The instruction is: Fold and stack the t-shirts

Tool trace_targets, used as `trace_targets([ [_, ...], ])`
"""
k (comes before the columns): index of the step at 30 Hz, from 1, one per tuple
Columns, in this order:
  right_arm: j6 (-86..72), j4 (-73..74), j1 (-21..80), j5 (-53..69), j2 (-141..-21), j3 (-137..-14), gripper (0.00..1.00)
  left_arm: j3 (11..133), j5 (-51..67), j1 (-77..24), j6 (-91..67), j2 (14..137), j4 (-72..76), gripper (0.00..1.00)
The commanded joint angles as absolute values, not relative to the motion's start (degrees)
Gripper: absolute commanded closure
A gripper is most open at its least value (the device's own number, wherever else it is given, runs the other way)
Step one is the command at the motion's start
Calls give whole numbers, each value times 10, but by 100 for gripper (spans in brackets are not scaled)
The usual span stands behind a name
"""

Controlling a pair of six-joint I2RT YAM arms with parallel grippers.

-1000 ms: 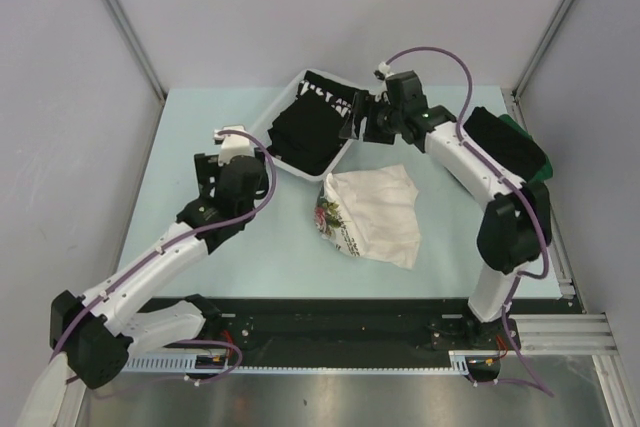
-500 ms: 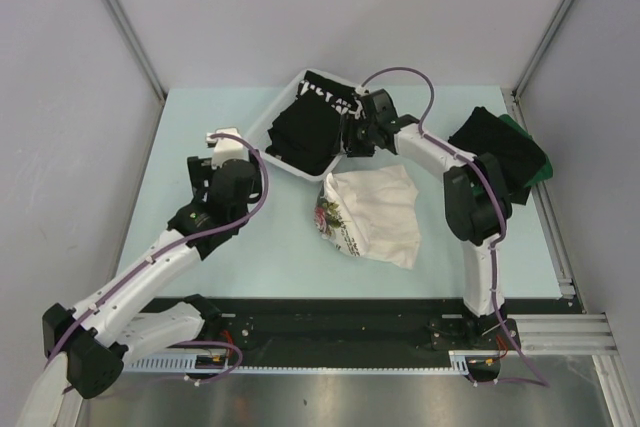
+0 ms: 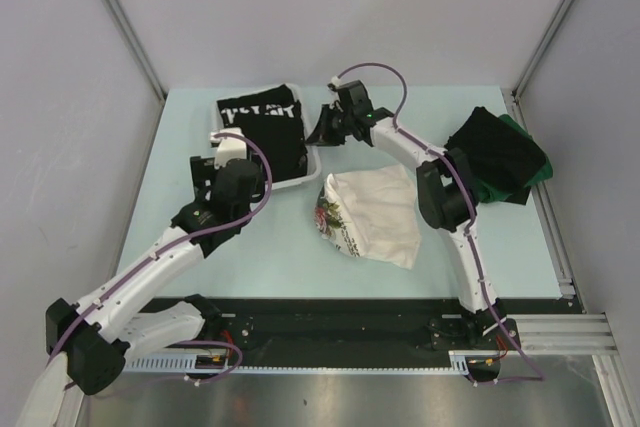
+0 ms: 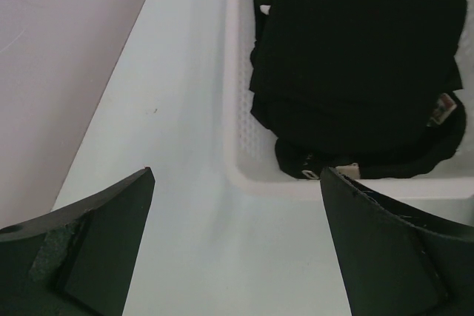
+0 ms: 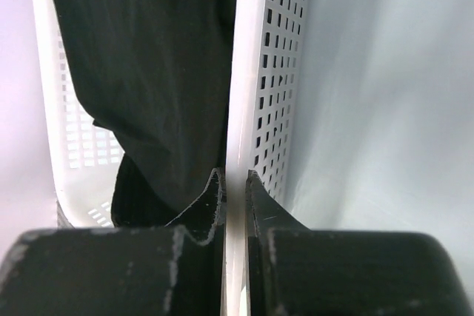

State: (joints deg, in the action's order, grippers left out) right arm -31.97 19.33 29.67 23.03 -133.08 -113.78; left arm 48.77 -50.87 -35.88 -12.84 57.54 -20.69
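On the rim of the white plastic mesh basket (image 5: 285, 72), my right gripper (image 5: 235, 183) clamps tight; my left gripper (image 4: 237, 175) has its fingers apart.

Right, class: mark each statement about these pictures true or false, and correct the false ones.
1. The right pincer is shut on the wall of the white basket. True.
2. The left pincer grips a black t-shirt. False: it is open and holds nothing; that shirt lies in the basket.
3. The white floral t-shirt lies in the basket. False: it lies on the table, outside the basket.
4. A pile of dark t-shirts lies at the table's right edge. True.
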Motion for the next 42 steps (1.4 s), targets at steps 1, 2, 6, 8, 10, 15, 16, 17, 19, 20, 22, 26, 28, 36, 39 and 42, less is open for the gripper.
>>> trace_targets([
  [1,-310,192,357,268,-1396,-1197,100,512,-523,-359,-111,575,-195,1],
  [2,-330,180,367,280,-1404,-1203,100,511,-525,-359,-110,575,-195,0],
  [6,-367,159,393,313,-1440,-1250,100,511,-528,-359,-108,575,-197,0],
  [8,-365,171,403,315,-1454,-1270,100,509,-528,-359,-110,575,-198,0],
  [10,-352,180,403,312,-1454,-1278,80,506,-528,-359,-109,576,-197,0],
  [15,-347,162,362,286,-1401,-1220,64,495,-519,-360,-126,579,-209,0],
  [16,-352,150,353,286,-1389,-1207,62,493,-519,-359,-133,579,-215,0],
  [17,-352,145,343,284,-1378,-1182,60,491,-517,-360,-150,579,-231,0],
  [19,-352,143,316,287,-1350,-1165,57,489,-511,-359,-174,577,-251,1],
  [20,-348,145,307,287,-1341,-1151,56,488,-505,-359,-204,577,-274,0],
  [22,-345,144,281,283,-1305,-1133,56,479,-463,-359,-231,576,-287,5],
  [26,-331,122,249,264,-1238,-1089,55,472,-428,-359,-294,592,-314,28],
  [28,-334,119,243,275,-1229,-1085,52,475,-421,-359,-297,603,-313,30],
  [36,-319,150,246,268,-1216,-1086,47,491,-363,-359,-273,615,-273,39],
  [39,-309,147,237,250,-1185,-1064,47,494,-322,-359,-279,625,-277,65],
  [42,-307,144,224,251,-1173,-1057,48,498,-275,-360,-279,631,-280,100],
])
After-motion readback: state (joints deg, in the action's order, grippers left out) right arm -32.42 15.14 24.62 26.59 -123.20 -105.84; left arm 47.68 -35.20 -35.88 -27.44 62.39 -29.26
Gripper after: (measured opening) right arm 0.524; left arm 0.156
